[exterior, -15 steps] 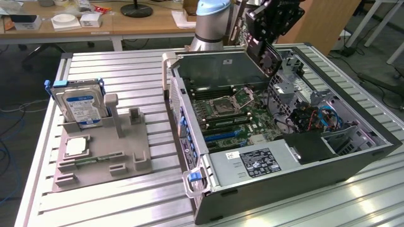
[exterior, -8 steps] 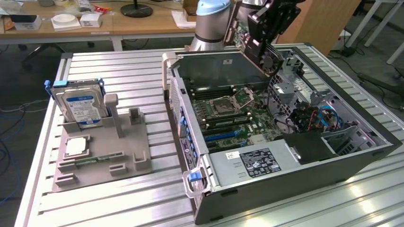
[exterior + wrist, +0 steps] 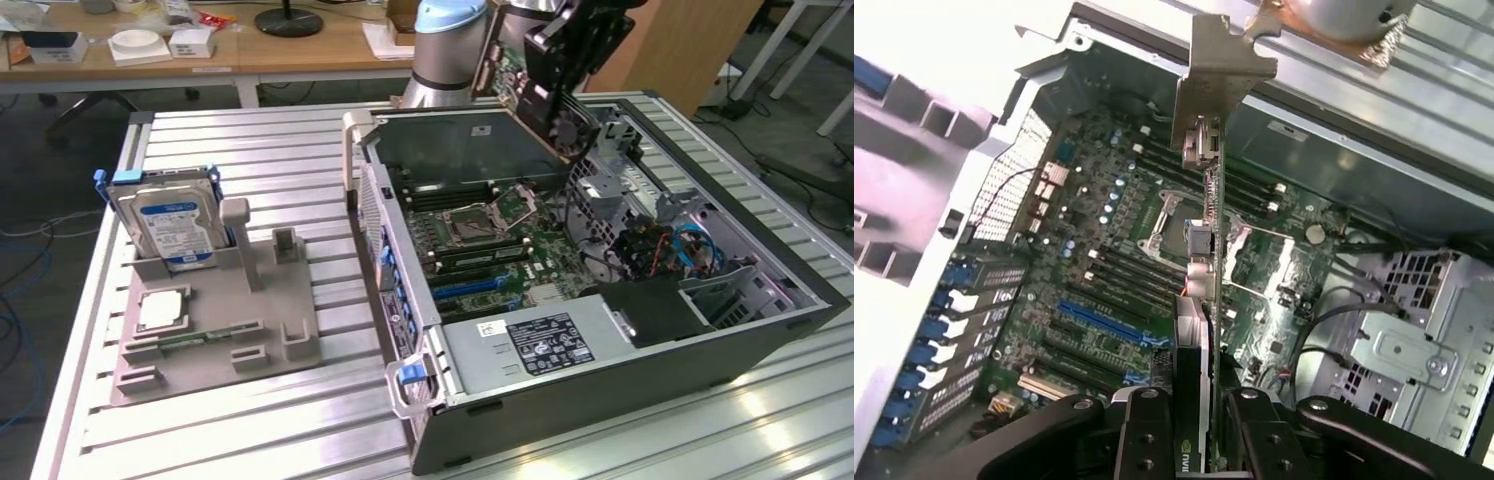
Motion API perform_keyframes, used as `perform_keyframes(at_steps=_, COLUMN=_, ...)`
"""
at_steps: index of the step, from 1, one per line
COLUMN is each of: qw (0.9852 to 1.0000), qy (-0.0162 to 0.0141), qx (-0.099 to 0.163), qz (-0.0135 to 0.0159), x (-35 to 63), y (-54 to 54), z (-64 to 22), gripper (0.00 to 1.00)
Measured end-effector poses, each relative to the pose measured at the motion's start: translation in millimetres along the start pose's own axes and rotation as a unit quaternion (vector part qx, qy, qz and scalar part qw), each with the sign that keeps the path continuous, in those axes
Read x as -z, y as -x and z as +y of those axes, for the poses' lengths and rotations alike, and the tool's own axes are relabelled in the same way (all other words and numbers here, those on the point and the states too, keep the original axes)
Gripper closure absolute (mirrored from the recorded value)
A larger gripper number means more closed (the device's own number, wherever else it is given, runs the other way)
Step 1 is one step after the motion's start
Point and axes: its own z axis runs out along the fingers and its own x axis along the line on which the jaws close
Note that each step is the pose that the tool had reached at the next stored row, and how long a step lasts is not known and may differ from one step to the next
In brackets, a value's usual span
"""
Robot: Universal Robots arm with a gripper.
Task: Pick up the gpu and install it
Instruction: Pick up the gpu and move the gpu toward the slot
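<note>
- The gripper has its black fingers clamped from both sides on the gpu, at the end away from its bracket.
- In the exterior view the gripper carries the gpu above the far side of the open computer case, well apart from the motherboard.
- The grip sits on one end only. If the free end knocks against anything, the long card could pivot or slide between the fingers.
- The bracket is tilted up. With the card tilted, it may catch on the case's rear wall instead of dropping into its opening.
- The blue expansion slots lie to one side of the card's line. A descent off that line would push the card's edge onto the CPU socket or the memory modules.
- Loose cables beside the board could snag a sideways approach.
- Edge-on, the gpu is a slim dark strip with small silver connector blocks along it. It ends in a flat silver bracket with a bent tab.
</note>
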Motion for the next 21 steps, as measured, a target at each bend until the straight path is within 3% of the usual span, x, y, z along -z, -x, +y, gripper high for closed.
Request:
perform_keyframes(at_steps=5, qw=0.9990, qy=-0.0008, qx=-0.045, qz=-0.0054, x=-3.3, y=0.1, z=-0.5, gripper=0.73)
perform_keyframes(at_steps=11, qw=0.9951, qy=-0.0018, qx=-0.098, qz=-0.0117, x=-7.2, y=0.5, z=-1.1, gripper=0.73)
perform_keyframes(at_steps=15, qw=0.9941, qy=-0.0020, qx=-0.108, qz=-0.0129, x=-7.9, y=4.0, z=-2.5, gripper=0.73)
perform_keyframes(at_steps=21, qw=0.9941, qy=-0.0020, qx=-0.108, qz=-0.0129, x=-7.9, y=4.1, z=-2.5, gripper=0.73)
